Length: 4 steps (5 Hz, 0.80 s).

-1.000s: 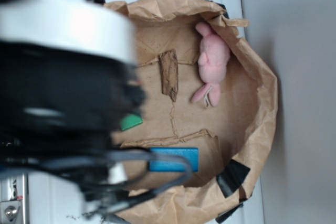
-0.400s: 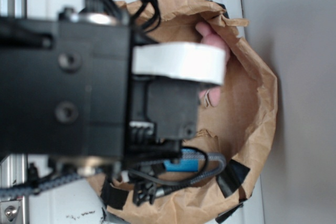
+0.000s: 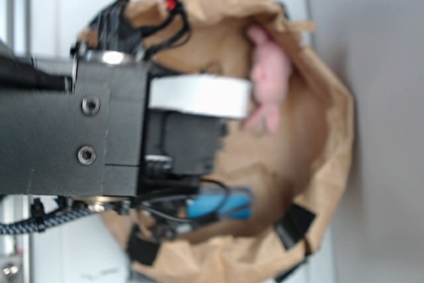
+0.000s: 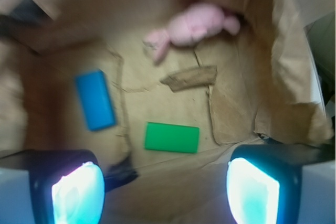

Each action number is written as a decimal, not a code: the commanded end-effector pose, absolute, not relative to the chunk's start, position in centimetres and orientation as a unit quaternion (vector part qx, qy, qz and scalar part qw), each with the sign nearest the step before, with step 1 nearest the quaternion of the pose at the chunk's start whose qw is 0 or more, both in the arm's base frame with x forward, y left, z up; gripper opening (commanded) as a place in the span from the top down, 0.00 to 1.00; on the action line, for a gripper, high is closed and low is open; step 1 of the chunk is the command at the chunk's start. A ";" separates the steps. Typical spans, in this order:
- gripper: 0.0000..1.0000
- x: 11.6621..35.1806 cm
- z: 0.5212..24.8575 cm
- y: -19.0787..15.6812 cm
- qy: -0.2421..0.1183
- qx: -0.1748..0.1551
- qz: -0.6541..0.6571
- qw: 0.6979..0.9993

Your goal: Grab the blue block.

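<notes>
The blue block (image 4: 95,99) lies flat on the brown paper at the left of the wrist view, well ahead and left of my gripper (image 4: 165,192). In the exterior view the blue block (image 3: 222,205) shows partly, behind cables, at the lower middle of the paper-lined bin. My gripper is open and empty, its two fingertips (image 4: 77,195) wide apart over bare paper, high above the bin floor. In the exterior view the arm (image 3: 106,137) hides the gripper itself.
A green block (image 4: 172,137) lies just ahead of the gripper. A brown rough wood piece (image 4: 190,78) and a pink plush toy (image 4: 191,27) lie farther off; the toy (image 3: 268,84) shows in the exterior view. Crumpled paper walls (image 3: 331,157) ring the bin.
The arm has swung across the bin and now covers the green block and the wood piece in the exterior view. The blue block has not moved.
</notes>
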State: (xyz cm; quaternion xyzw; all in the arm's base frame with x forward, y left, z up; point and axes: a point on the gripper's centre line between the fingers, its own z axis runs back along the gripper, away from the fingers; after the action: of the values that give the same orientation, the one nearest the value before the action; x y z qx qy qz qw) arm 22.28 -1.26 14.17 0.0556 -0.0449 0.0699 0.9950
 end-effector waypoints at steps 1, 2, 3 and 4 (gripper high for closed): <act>0.00 24.5 8.9 -1.0 -0.099 0.101 0.046 0.989; 0.00 26.2 7.1 -2.2 -0.100 0.095 0.043 0.990; 0.00 27.1 6.7 -4.4 -0.103 0.057 0.031 0.993; 0.00 28.3 7.3 -6.3 -0.084 0.024 0.028 0.996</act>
State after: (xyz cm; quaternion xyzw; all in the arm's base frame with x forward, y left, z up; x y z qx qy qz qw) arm 27.34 -5.66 6.06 0.0316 -0.0581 0.0420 0.9969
